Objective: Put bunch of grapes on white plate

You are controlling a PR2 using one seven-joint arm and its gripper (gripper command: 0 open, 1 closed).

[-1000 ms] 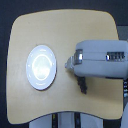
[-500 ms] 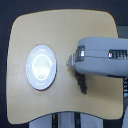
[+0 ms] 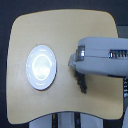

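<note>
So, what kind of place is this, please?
Probably a lab or test bench, not a home: a bare wooden table holds only a white plate and the grapes, which lie partly under a robot arm's gripper.

Exterior view, top-down on a light wooden table [image 3: 65, 35] with rounded corners. White plate [image 3: 41, 67] is seen on the view's left half of the table: round, glossy, raised rim ring, nothing on it. Bunch of grapes [image 3: 81, 83] is seen lying on the tabletop to the view's right of the plate, apart from it: dark, elongated, running down and slightly to the view's right; its upper end is covered by the arm. Grey-white PR2 forearm is seen entering from the view's right edge, with the gripper [image 3: 70, 62] at its tip, directly over the upper end of the grapes. Finger spacing and contact with the grapes cannot be resolved; image is blurred.
</note>
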